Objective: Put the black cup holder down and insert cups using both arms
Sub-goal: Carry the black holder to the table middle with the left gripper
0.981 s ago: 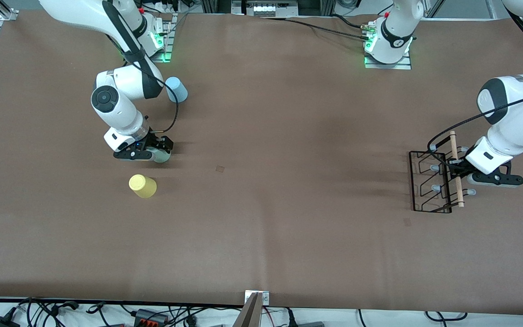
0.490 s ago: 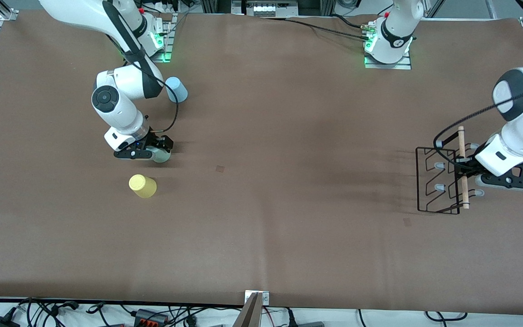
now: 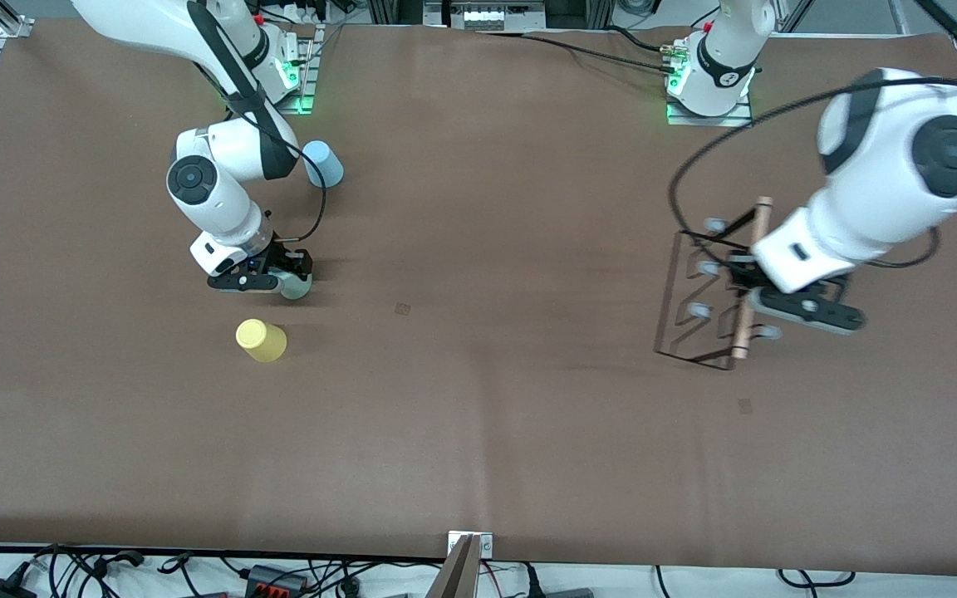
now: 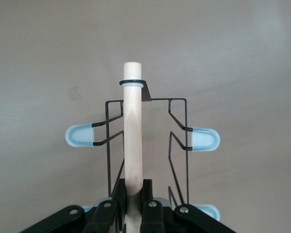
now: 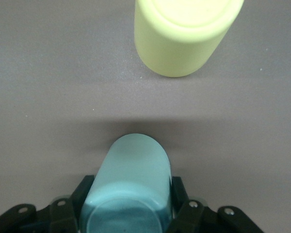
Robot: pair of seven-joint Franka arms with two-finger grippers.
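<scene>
Left gripper [image 3: 743,286], jaws clamped on the wooden rod [image 4: 132,141], carries the black cup holder [image 3: 707,291] above the bench [image 3: 478,415]; setting down comes next. Right gripper [image 3: 275,278] grips the mint-green cup [image 5: 131,189], low beside the yellow cup [image 3: 261,340].

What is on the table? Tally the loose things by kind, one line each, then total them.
Small tapered plastic cups: 3 (mint-green cup in the right gripper, yellow cup, light blue cup)
Black wire cup holder with a wooden rod: 1, held by the left gripper above the table
Total: 4
</scene>
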